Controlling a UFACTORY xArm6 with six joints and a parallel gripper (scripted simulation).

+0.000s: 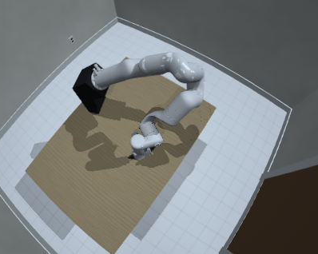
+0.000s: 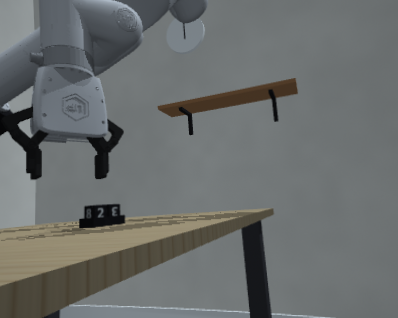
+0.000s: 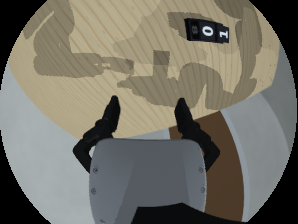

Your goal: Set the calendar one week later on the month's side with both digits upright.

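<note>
My gripper (image 2: 68,174) (image 3: 148,103) is open and empty, raised above the table and clear of the calendar. The black tray (image 2: 119,220) stands on the table with two black cubes side by side. The cube with the 2 (image 2: 100,212) shows an 8 on its end face and a 0 on top; it is also in the wrist view (image 3: 207,31). The other cube (image 2: 115,211) (image 3: 223,33) shows a 3 upside down in the exterior view and a sideways 1 on top. The month's name is not visible. The arm hides the calendar in the top view.
The wooden table (image 1: 81,192) (image 2: 187,240) carries the arm's shadows. The black robot base (image 1: 89,89) is at one table edge. A wooden wall shelf (image 2: 237,97) hangs in the background. The calendar lies beyond the right finger in the wrist view, near the top.
</note>
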